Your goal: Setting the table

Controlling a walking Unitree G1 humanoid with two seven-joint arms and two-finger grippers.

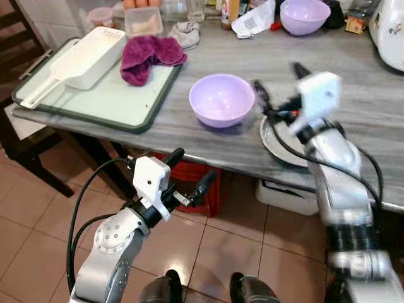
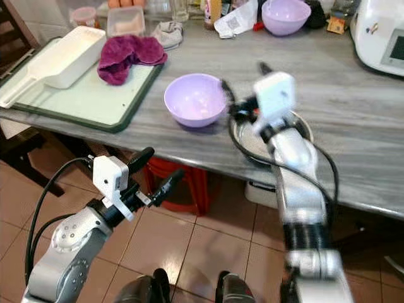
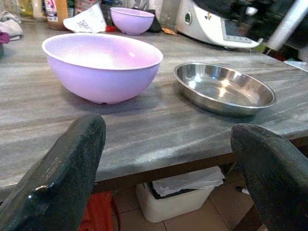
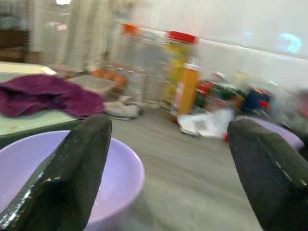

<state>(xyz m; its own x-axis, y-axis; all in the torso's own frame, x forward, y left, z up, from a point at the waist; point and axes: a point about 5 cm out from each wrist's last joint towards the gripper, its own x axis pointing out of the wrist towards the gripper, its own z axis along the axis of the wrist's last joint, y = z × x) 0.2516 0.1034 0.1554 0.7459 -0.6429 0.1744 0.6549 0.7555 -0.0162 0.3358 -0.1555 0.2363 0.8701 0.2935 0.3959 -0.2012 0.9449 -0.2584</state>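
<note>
Our left gripper [image 1: 187,172] hangs in front of the table edge [image 1: 189,151], fingers wide, empty. The lilac bowl [image 1: 221,99] sits near-centre: light, rigid, best pinched at the rim. Right gripper [image 1: 278,82] hovers above the slippery steel dish [image 3: 224,89], fingers wide.

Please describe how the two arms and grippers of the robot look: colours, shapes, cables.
Both arms are silver metal with rounded joints. The left gripper and the right gripper each have two long black fingers under a white box-shaped housing. Black cables loop along each arm. The left arm has a round joint cover dotted with small screws.
</note>
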